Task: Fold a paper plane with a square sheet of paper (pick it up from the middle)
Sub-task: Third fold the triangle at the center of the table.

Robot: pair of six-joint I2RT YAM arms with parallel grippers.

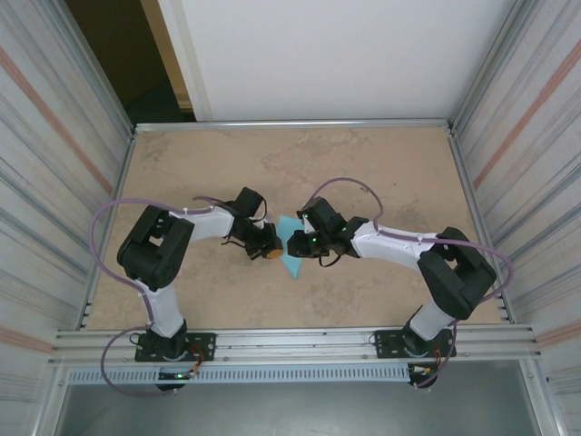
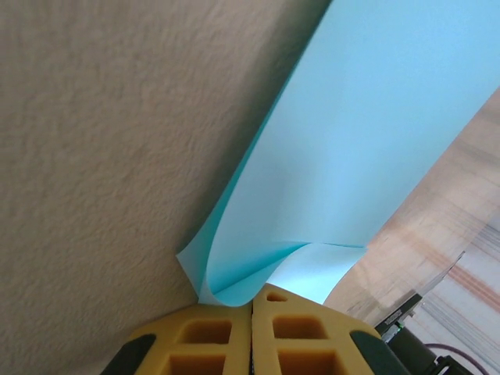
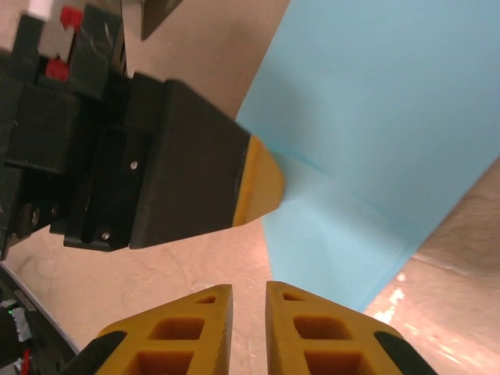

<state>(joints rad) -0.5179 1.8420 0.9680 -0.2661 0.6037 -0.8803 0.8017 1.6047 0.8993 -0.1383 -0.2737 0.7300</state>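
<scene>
The light-blue sheet of paper [image 1: 291,243] lies on the table between the two grippers, partly folded over. In the left wrist view the sheet of paper [image 2: 375,133] shows two curled layers meeting at a fold; no pointed dart outline of a paper plane shows. My left gripper [image 2: 251,301] is shut on that folded edge. In the overhead view the left gripper [image 1: 270,245] is at the paper's left side and the right gripper [image 1: 297,243] at its right. The right gripper [image 3: 250,287] is slightly open and empty, with the paper [image 3: 375,117] just beyond its right finger.
The beige tabletop [image 1: 272,163] stretches behind and around the arms. Corrugated metal walls [image 1: 54,136] close in both sides, and a rail [image 1: 290,341] runs along the near edge. The left gripper's black body [image 3: 156,172] sits close to the right fingers.
</scene>
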